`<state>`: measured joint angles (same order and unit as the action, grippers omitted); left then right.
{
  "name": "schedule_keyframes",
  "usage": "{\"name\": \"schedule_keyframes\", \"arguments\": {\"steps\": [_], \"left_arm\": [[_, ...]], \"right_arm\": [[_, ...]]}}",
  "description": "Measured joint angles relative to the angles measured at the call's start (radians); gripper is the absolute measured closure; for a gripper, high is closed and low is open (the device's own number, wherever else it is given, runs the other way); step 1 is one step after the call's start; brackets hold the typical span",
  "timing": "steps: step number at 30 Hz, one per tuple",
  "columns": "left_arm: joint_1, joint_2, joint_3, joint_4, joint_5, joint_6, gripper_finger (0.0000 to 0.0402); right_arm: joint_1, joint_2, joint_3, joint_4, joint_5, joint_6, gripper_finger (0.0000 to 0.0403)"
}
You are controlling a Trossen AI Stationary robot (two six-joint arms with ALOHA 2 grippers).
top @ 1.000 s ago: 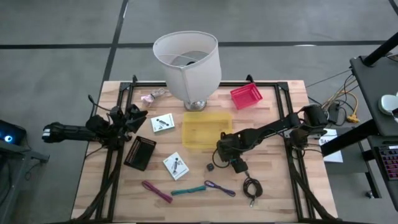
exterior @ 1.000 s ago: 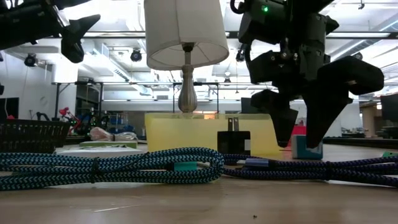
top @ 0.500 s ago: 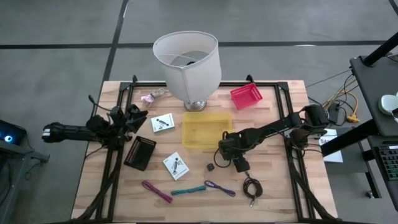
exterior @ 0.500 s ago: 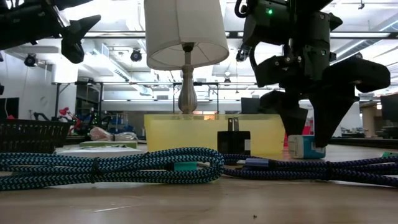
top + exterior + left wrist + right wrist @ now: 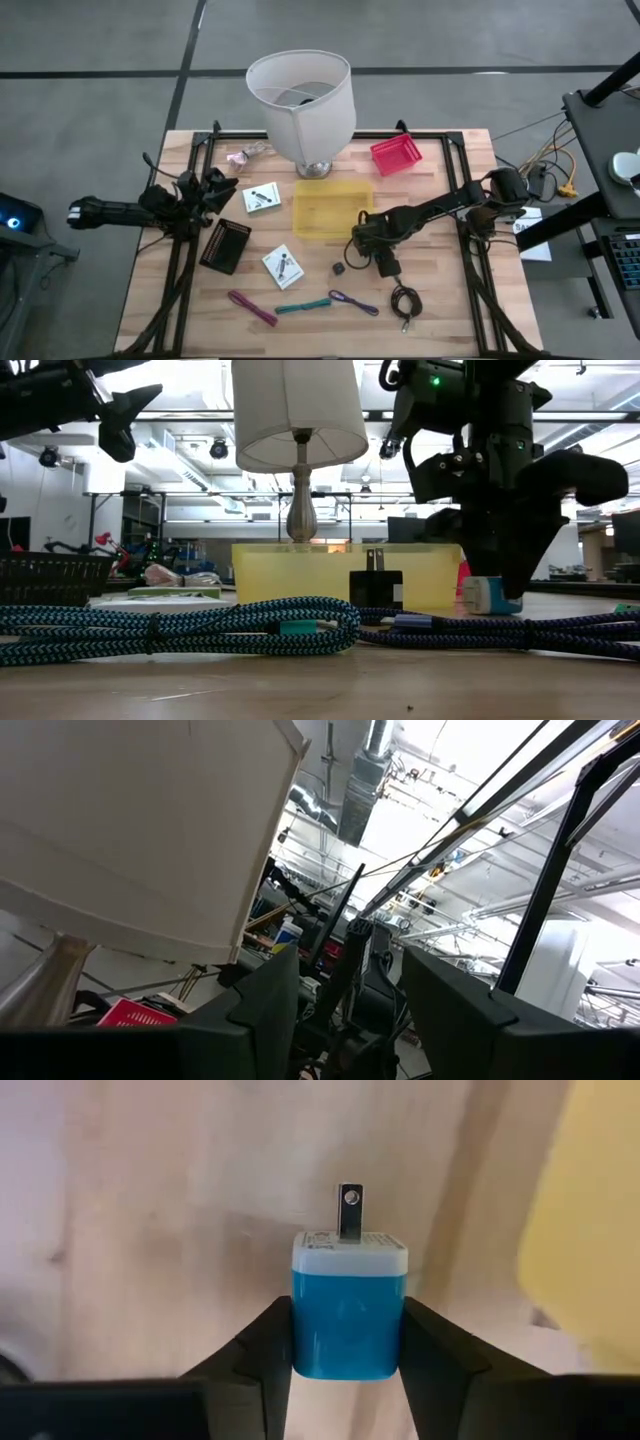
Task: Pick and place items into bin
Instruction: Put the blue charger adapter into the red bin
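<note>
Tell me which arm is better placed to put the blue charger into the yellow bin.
The right. The right gripper is shut on the blue charger, just beside the yellow bin. The left gripper waits, raised, at the left table edge.

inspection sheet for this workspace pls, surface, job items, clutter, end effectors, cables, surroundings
surface: wooden table with black rails.
job's things: blue charger cube between the right fingers; black charger cube, magenta cable, teal cable, purple cord loose; yellow bin mid-table.
clutter: lamp, red basket, black tray, two white cards.
end effectors: right end effector shut on the blue charger cube at table level beside the bin; left end effector open, raised at the table's left edge.
cables: coiled black cable; braided cables at the near edge.
surroundings: no people seen.
</note>
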<state>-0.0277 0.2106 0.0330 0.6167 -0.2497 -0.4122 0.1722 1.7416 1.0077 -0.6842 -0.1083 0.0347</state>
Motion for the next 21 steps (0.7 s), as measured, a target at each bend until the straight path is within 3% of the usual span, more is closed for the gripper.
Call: {"name": "schedule_keyframes", "arguments": {"steps": [5, 10, 13, 18, 21], "left_arm": [[0.000, 0.005, 0.000, -0.002, 0.000, 0.000, 0.0237], [0.000, 0.005, -0.001, -0.008, 0.000, 0.000, 0.0237], [0.000, 0.008, -0.001, -0.007, 0.000, 0.000, 0.0237], [0.000, 0.011, -0.001, -0.016, -0.001, 0.000, 0.0237], [0.000, 0.010, -0.001, -0.030, -0.001, 0.000, 0.0237]], "right_arm": [[0.000, -0.025, 0.000, -0.001, -0.082, 0.031, 0.0274], [-0.001, -0.117, -0.001, 0.069, -0.094, 0.021, 0.0274], [-0.019, -0.194, -0.001, 0.157, -0.039, 0.021, 0.0274], [-0.104, -0.329, -0.013, 0.204, 0.144, 0.045, 0.0274], [-0.197, -0.402, -0.030, 0.204, 0.167, 0.045, 0.0274]]}}
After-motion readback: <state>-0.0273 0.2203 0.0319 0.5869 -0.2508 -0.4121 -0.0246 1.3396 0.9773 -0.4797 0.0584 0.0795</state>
